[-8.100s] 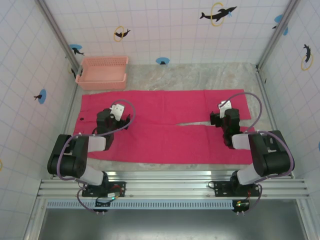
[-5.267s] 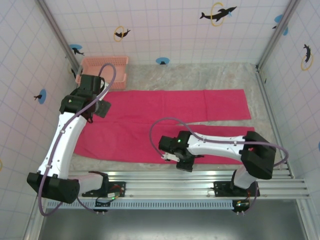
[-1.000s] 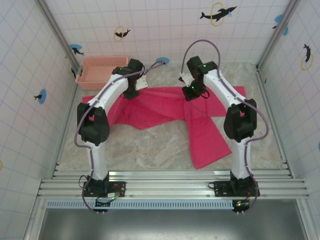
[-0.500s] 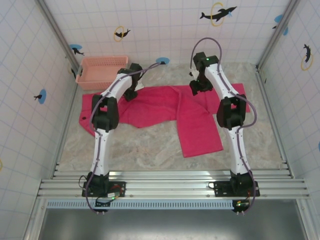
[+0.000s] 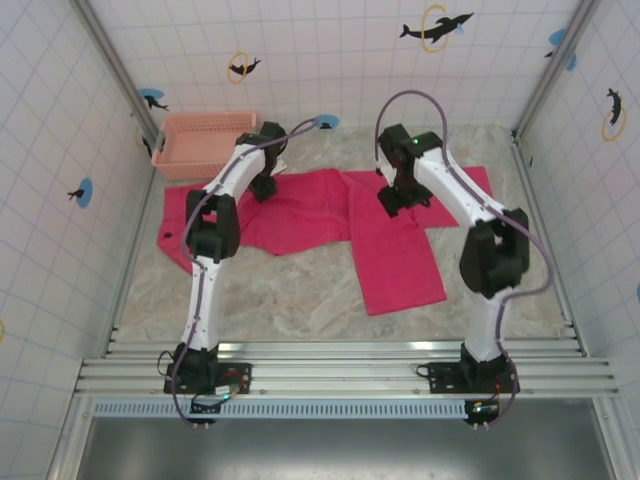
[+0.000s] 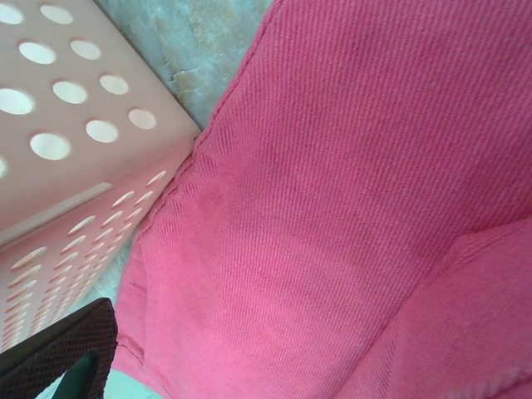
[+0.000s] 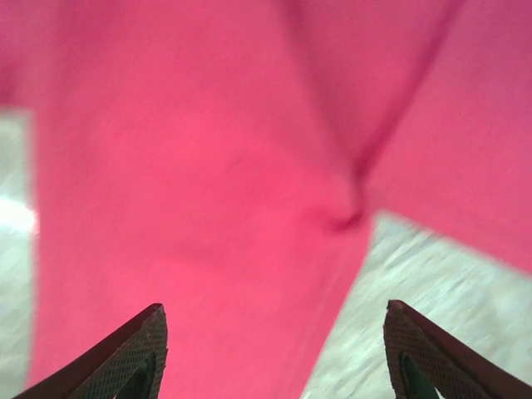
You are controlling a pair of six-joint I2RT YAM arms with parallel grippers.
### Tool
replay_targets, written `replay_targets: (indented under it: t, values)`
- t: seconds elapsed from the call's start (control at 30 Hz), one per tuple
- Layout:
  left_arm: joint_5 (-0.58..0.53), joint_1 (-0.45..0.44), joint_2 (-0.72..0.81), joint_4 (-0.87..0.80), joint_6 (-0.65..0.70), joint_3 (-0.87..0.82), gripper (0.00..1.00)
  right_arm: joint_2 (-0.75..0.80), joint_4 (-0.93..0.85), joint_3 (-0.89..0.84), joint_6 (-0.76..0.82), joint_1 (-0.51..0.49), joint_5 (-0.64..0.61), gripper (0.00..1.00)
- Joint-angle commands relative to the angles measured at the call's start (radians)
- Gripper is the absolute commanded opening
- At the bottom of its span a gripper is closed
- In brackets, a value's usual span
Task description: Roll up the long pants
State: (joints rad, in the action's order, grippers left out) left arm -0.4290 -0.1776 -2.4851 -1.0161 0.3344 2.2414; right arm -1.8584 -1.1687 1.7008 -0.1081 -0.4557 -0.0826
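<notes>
"Top external view first: where did the long pants [image 5: 300, 215] lie?"

"Across the far half of the table [image 5: 290, 300], mostly flat with some folds. One leg was doubled over and pointed toward the near edge. No roll was started."

"And the grippers?"

"Both hung over the cloth, holding nothing. The right gripper [image 7: 273, 307] had its fingers well apart, with bare fabric and a crease below. The left gripper [image 5: 264, 188] hovered over the far-left part. In its wrist view one finger [image 6: 58, 353] sat at the picture's corner with no cloth pinched, so I judged it released too."

"Why laid out so?"

"My guess: with the leg laid over, the cloth made a narrower strip, easier to roll, and spread jaws suited a fresh grasp."

"Anything nearby?"

"The basket [image 5: 205, 145], its corner right against the pants' edge. Beyond that, a marble-patterned tabletop, white tiled walls [image 5: 330, 60] with dolphin stickers [image 5: 437, 27], and a metal rail [image 5: 340, 372] along the near edge carrying the arm bases."
</notes>
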Motion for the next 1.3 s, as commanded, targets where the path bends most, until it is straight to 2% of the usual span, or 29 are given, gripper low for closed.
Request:
replay_targets:
  t: [0.0,0.2,0.4,0.53,0.67,0.87,0.9,1.0,1.07,1.13,1.27]
  values:
    - [0.005,-0.02,0.025,-0.018,-0.032,0.001,0.97,0.127,0.067,-0.234,-0.126,-0.124,0.065,0.7]
    - [0.034,-0.031,0.045,-0.021,-0.038,0.001,0.97,0.171,0.181,-0.461,-0.295,-0.337,0.109,0.7]
    - [0.027,-0.039,0.054,-0.016,-0.031,-0.024,0.97,0.11,0.25,-0.544,-0.334,-0.393,0.106,0.68]
    - [0.018,-0.039,0.075,-0.012,-0.024,-0.045,0.97,0.064,0.265,-0.569,-0.336,-0.405,0.112,0.62]
    - [0.019,-0.039,0.092,-0.01,-0.02,-0.064,0.97,0.001,0.276,-0.586,-0.336,-0.411,0.114,0.48]
    - [0.024,-0.039,0.118,-0.014,-0.026,-0.09,0.97,-0.005,0.232,-0.572,-0.311,-0.401,0.048,0.14]
    - [0.027,-0.038,0.119,-0.015,-0.029,-0.097,0.97,0.025,0.202,-0.562,-0.302,-0.392,0.023,0.1]
    - [0.016,-0.042,0.175,-0.017,-0.027,-0.127,0.97,0.154,0.072,-0.484,-0.263,-0.314,-0.052,0.08]
    - [0.018,-0.045,0.199,-0.015,-0.024,-0.147,0.97,0.239,-0.006,-0.406,-0.223,-0.212,-0.091,0.09]
    - [0.027,-0.049,0.222,-0.011,-0.022,-0.168,0.97,0.306,-0.042,-0.331,-0.182,-0.07,-0.103,0.09]
    - [0.026,-0.054,0.246,-0.016,-0.015,-0.191,0.97,0.295,-0.044,-0.216,-0.076,0.162,-0.102,0.1]
